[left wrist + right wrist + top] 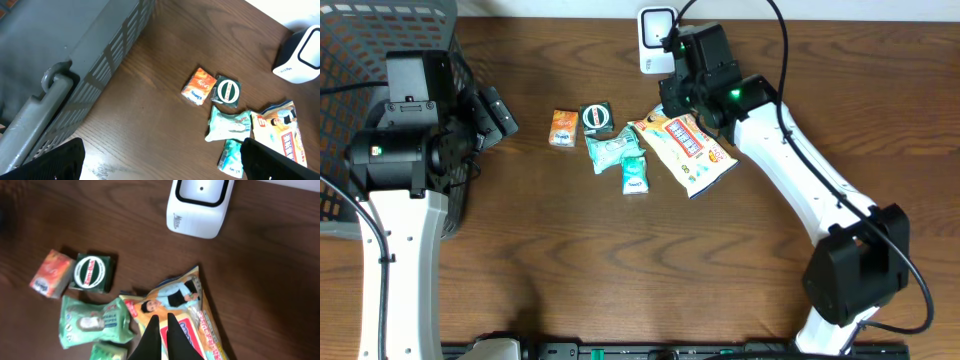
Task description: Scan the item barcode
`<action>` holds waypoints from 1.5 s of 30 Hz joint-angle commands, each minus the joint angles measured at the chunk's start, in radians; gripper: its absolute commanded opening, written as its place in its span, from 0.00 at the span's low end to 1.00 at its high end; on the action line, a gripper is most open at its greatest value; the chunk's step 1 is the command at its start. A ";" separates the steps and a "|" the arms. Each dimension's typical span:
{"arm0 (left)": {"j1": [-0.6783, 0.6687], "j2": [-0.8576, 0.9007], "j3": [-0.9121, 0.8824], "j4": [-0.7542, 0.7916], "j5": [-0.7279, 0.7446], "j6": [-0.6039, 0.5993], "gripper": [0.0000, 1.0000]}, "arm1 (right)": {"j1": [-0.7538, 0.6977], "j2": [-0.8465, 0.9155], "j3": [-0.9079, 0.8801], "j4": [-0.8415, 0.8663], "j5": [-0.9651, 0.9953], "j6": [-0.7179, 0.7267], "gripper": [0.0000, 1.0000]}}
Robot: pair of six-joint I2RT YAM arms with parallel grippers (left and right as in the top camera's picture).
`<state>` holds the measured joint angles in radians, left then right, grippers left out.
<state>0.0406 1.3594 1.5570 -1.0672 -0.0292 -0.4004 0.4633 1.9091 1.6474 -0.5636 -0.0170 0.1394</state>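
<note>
An orange-yellow snack packet (698, 155) (210, 330) lies on the wooden table, printed side up. My right gripper (672, 112) (163, 317) is shut, its black fingertips pressed together well above the packet's upper left part. The white barcode scanner (655, 40) (199, 207) stands just behind it at the table's back edge. My left gripper (500, 112) (162, 165) hangs wide open at the left, by the basket, with nothing between its fingers. In the left wrist view the packet (280, 132) and the scanner (300, 55) show at the right.
Left of the packet lie a small orange pack (563, 127), a dark green box with a round logo (597, 118), a pale green wipes pack (613, 150) and a small teal packet (634, 175). A grey mesh basket (360, 40) fills the far left.
</note>
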 commanded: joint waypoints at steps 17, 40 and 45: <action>0.005 -0.006 0.000 -0.002 -0.006 -0.009 0.98 | 0.005 0.245 0.008 -0.060 0.031 -0.045 0.01; 0.005 -0.006 0.000 -0.002 -0.006 -0.009 0.98 | 0.002 0.074 -0.296 -0.203 0.063 -0.051 0.01; 0.005 -0.006 0.000 -0.002 -0.006 -0.009 0.98 | 0.001 0.058 -0.243 -0.294 0.072 -0.051 0.01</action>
<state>0.0406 1.3594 1.5570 -1.0676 -0.0292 -0.4004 0.4633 1.9820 1.3785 -0.8169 0.0345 0.0967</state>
